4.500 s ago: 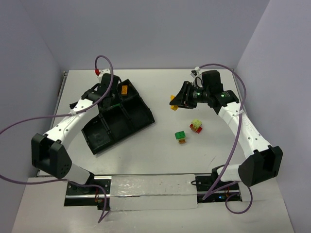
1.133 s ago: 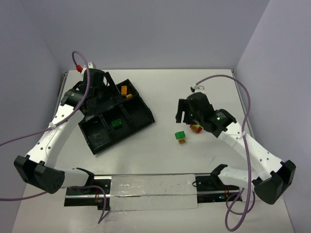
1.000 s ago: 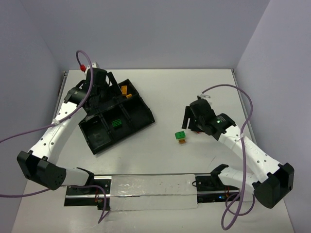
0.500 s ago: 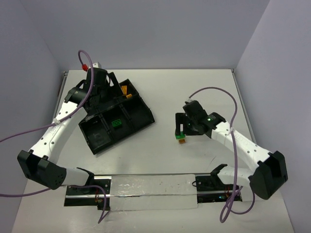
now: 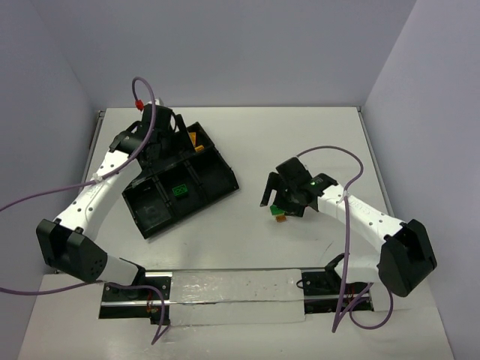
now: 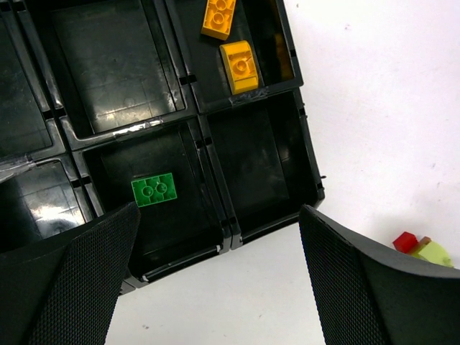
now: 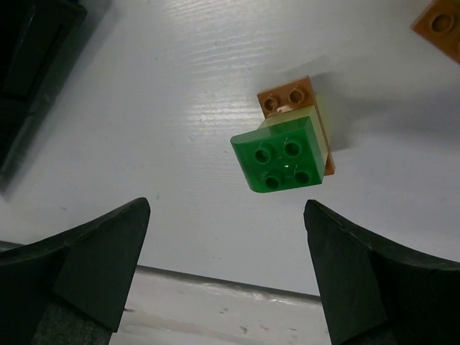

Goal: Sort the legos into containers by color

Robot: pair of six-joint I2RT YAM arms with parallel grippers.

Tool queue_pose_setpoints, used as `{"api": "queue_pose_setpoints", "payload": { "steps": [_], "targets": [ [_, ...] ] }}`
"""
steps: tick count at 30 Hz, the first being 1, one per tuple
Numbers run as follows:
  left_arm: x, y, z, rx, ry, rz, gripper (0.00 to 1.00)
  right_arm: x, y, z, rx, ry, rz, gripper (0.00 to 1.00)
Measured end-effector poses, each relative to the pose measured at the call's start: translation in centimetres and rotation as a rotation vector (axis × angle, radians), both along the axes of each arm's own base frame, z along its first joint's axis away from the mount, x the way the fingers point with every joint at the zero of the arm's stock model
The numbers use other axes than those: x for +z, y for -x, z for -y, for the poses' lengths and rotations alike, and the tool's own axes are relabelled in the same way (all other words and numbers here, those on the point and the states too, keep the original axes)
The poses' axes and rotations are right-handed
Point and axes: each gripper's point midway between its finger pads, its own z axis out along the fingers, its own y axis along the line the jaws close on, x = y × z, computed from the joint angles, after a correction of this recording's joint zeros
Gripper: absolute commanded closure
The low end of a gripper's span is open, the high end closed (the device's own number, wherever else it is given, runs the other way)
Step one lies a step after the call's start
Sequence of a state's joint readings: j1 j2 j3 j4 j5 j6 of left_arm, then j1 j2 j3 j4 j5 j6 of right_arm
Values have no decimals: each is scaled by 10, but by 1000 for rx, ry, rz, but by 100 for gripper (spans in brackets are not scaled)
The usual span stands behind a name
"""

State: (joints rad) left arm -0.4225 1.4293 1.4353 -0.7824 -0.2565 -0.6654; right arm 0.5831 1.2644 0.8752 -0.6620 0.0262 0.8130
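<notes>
A: White counter (image 5: 315,135), lilac walls, nothing else around. The black tray (image 5: 222,166) sits angled toward the far-left corner. What changed?

B: Right arm. A few seconds back it was up toward the far edge. Now it has swung in, right of centre. The right pincer (image 7: 224,215) spread over the last second. Jaws are wide now, holding nothing.

A: Over what?

B: The green, yellow-green and orange stack (image 7: 282,157). It's sitting on the counter, between the two jaws in the wrist view, touching neither.

A: So pre-grasp.

B: My read, yes. It needs to drop and close next. The stack is three colours, so I'd expect it to need splitting or one piece lands in the wrong bin.

A: Left side?

B: The left pincer (image 6: 219,215) is spread wide, empty, hanging over the tray. One green brick (image 6: 154,190) is in a middle compartment, and it didn't show there in the oldest view. Two orange bricks (image 6: 238,66) share a corner compartment toward the far edge.

A: Remaining?

B: A red and yellow-green cluster (image 6: 424,248) is loose on the counter, off the tray. There's a stray orange brick (image 7: 438,29) near the stack. Roughly midway, I'd guess.
</notes>
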Motion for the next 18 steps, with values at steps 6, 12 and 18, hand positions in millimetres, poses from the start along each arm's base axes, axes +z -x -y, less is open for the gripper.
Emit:
{"api": "queue_pose_setpoints", "payload": {
  "steps": [6, 12, 18],
  "targets": [
    [-2, 0, -1, -13, -17, -4, 1, 0, -2, -4, -145, -70, -27, 3],
    [-2, 0, -1, -18, -24, -3, 1, 1, -7, -2, -202, -72, -14, 2],
    [-2, -1, -3, -19, -39, 2, 1, -9, -13, 5, -227, -22, -10, 2]
  ]
}}
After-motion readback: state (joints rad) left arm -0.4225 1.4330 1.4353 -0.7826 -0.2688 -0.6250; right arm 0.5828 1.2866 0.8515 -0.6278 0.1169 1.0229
